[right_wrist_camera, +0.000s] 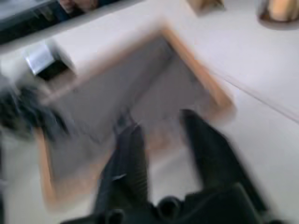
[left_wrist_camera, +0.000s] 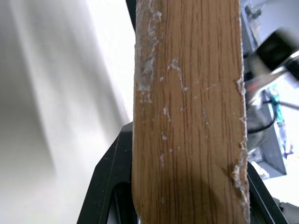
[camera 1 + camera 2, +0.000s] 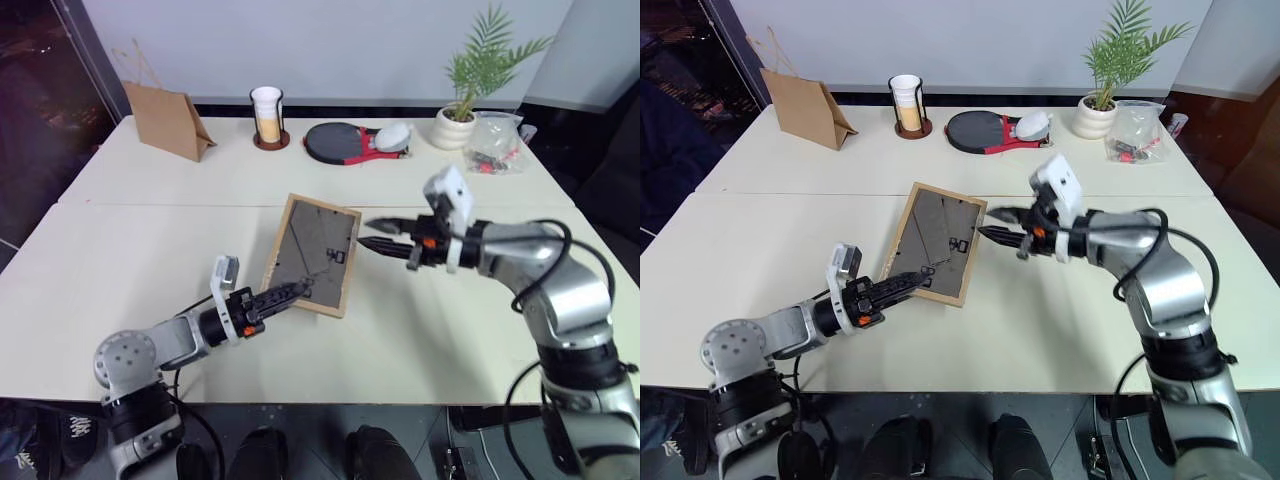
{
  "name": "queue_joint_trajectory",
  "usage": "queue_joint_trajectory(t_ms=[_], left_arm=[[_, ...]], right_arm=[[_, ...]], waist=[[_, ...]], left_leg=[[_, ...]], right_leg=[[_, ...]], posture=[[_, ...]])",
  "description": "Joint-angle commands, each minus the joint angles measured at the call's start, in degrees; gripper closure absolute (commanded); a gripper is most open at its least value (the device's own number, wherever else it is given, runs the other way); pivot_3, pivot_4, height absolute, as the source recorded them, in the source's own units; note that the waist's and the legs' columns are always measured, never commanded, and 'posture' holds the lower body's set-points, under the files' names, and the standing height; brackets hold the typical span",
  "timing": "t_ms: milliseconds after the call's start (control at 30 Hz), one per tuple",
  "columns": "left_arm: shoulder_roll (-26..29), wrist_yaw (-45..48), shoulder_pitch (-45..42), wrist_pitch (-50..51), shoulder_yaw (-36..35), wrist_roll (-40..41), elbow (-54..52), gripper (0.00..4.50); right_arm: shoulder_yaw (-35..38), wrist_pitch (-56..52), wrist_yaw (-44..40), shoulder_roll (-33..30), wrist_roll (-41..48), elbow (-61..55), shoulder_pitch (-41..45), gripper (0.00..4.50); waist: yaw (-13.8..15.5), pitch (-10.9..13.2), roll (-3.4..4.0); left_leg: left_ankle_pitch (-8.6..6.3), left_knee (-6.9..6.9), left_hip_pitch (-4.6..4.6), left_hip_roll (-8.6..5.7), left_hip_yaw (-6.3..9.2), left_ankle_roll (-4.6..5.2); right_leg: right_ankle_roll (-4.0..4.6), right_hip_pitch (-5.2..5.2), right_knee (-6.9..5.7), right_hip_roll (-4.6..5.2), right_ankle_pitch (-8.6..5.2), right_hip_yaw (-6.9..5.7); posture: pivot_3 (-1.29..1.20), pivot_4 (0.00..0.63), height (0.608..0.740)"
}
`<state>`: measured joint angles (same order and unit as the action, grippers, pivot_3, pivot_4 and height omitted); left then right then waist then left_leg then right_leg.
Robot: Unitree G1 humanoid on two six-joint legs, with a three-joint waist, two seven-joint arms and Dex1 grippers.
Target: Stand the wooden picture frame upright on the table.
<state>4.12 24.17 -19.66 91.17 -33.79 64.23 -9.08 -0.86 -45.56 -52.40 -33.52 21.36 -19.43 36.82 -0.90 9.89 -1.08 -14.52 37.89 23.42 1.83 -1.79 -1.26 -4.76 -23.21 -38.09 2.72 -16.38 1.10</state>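
The wooden picture frame [image 3: 312, 255] is held tilted above the surface [image 3: 150, 250], pinched at its lower edge by the left fingers [image 3: 285, 295] alone, while the right fingers [image 3: 385, 228] are spread beside its upper corner, so it may be tipped over.

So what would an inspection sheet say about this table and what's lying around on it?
Surface: cream table, seam across it.
Job's things: wooden picture frame tilted up off the table, back side showing.
Clutter: paper bag, cup in holder, paddle, potted plant, plastic bag along the far edge.
Grippers: left gripper fingers shut on the frame's near edge; right gripper fingers open beside its far edge.
Cables: black cables on right arm.
Surroundings: pale wall, dark floor.
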Motion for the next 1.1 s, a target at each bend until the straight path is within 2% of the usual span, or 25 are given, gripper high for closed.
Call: queue_joint_trajectory(t_ms=[33, 100, 133, 300, 633, 1100], left_arm=[[-1.84, -2.85, 1.16, -2.95, 0.16, 3.2, -3.41, 3.41], [-2.35, -3.66, 2.38, -4.13, 1.06, 3.63, -3.69, 3.41], [-2.35, -3.63, 3.01, -4.82, 1.49, 3.73, -3.52, 3.41], [-0.8, -2.26, 5.74, -8.05, 3.88, 4.31, -2.76, 3.41], [2.4, -0.87, 10.9, -12.6, 7.43, 8.03, -4.37, 3.41], [5.66, 5.29, 14.94, -21.88, 14.08, 5.04, 0.13, 3.41]], right_arm=[[-1.71, -4.83, 2.62, 3.21, 2.48, 3.15, 5.18, 1.24], [-3.89, -5.65, 3.23, 4.59, 2.14, 5.06, 7.2, 0.26], [-5.29, -5.19, 3.48, 5.38, 1.49, 6.4, 8.01, 0.05], [-9.58, -2.22, 3.99, 8.01, -0.62, 12.49, 10.25, 0.05], [-12.93, -1.73, 4.68, 12.28, -2.08, 20.37, 12.92, 0.05], [-13.97, -4.83, 2.34, 13.41, 0.82, 14.2, 12.37, 0.05]], waist=[[0.06, -0.01, -0.01], [0.2, -0.01, -0.01], [0.15, -0.01, -0.01], [0.08, 0.0, -0.01], [-0.11, 0.0, -0.01], [-0.09, 0.0, -0.01]], left_leg=[[0.0, 0.0, 0.0, 0.0, -0.01, 0.0], [0.0, 0.0, 0.02, -0.03, -0.03, 0.0], [0.0, 0.0, 0.04, -0.03, -0.02, 0.0], [0.0, -0.02, 0.07, -0.02, -0.04, 0.0], [0.0, -0.07, 0.07, -0.01, -0.05, 0.0], [0.01, -0.65, 0.07, -0.06, -0.11, -0.03]], right_leg=[[0.0, 0.0, 0.01, 0.01, 0.0, 0.0], [0.01, 0.0, 0.02, 0.06, 0.0, 0.01], [0.01, -0.01, 0.03, 0.06, -0.01, -0.01], [0.03, -0.07, 0.06, 0.06, -0.01, -0.01], [0.05, -0.11, 0.06, 0.09, -0.02, -0.01], [0.22, -0.26, 0.36, 0.23, -0.11, -0.02]], posture=[[0.0, 0.15, 0.74], [0.0, 0.15, 0.74], [0.0, 0.15, 0.74], [0.0, 0.15, 0.74], [0.0, 0.15, 0.74], [0.0, 0.15, 0.74]])
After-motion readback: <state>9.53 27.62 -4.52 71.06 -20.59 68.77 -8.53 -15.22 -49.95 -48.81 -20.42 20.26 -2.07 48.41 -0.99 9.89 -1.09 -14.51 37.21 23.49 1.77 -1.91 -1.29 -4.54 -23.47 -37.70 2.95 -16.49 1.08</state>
